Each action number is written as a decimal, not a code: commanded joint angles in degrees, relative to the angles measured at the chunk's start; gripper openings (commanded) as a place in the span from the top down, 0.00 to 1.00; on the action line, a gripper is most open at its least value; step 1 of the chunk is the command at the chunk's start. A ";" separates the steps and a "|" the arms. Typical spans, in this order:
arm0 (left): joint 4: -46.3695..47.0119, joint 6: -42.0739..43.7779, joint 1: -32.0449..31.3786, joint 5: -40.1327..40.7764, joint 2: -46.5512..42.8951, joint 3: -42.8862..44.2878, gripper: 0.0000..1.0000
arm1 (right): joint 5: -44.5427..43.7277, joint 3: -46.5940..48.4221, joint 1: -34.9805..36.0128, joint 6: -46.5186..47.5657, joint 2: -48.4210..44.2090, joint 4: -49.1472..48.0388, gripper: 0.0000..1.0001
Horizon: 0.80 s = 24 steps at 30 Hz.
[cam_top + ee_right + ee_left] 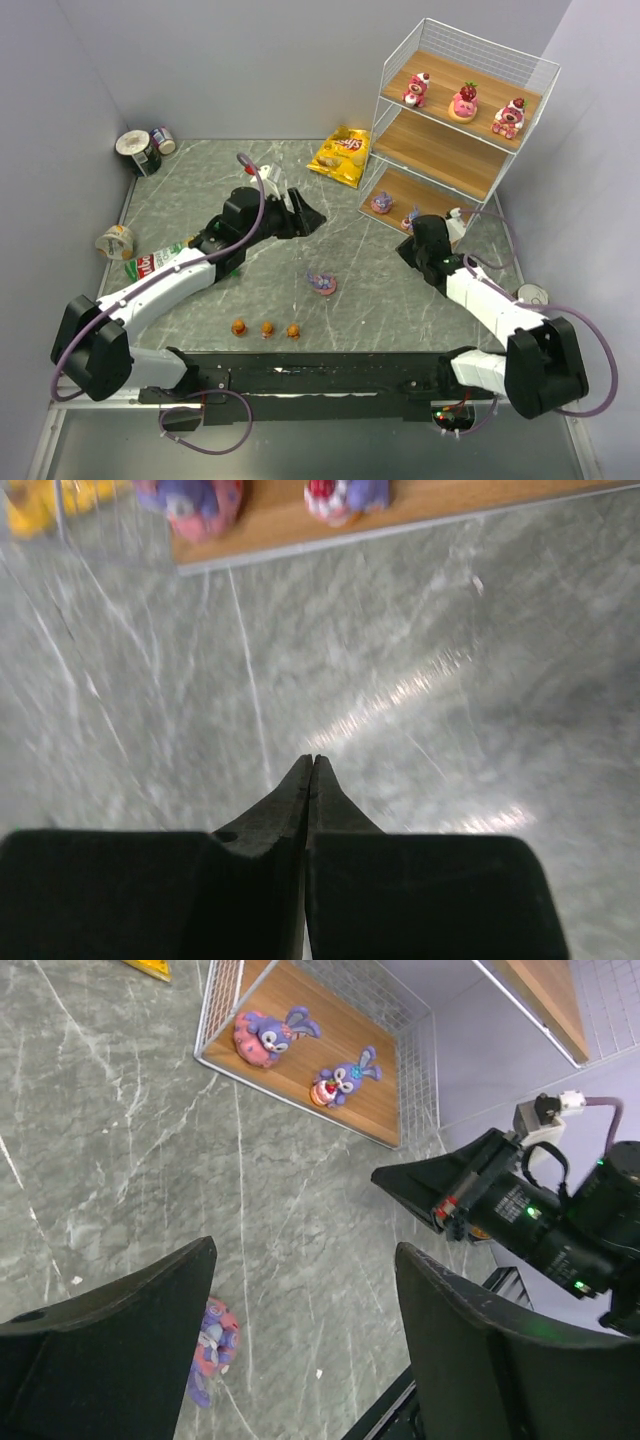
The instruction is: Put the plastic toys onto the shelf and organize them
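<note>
While the right jaws sit pressed together before the shelf, the left jaws stand apart (gripping nothing) near a purple-pink toy on the bench; three strawberry toys line the shelf's top board.

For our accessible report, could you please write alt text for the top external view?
Two robot arms extend over a table beside a white wire shelf at back right, which holds three strawberry toys on top and two purple toys on its bottom board. One purple toy and three orange toys sit on the table among a chip bag and cans.
</note>
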<state>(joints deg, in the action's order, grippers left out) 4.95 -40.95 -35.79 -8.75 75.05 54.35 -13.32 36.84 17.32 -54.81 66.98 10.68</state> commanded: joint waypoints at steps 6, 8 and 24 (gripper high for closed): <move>-11.79 7.02 0.11 6.02 -9.02 5.07 0.12 | -8.73 2.18 -0.36 -26.21 13.16 -6.37 1.00; -15.23 8.42 0.89 7.52 -11.49 4.98 0.10 | -9.70 2.19 -0.45 -30.77 14.31 -6.98 1.00; -23.75 7.81 4.33 5.85 -25.72 3.23 0.06 | -22.26 1.57 2.19 -50.48 24.33 -19.38 1.00</move>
<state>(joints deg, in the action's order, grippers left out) -16.45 -32.82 -31.83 -2.50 52.84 56.38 -28.40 36.75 18.17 -98.41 89.71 -5.10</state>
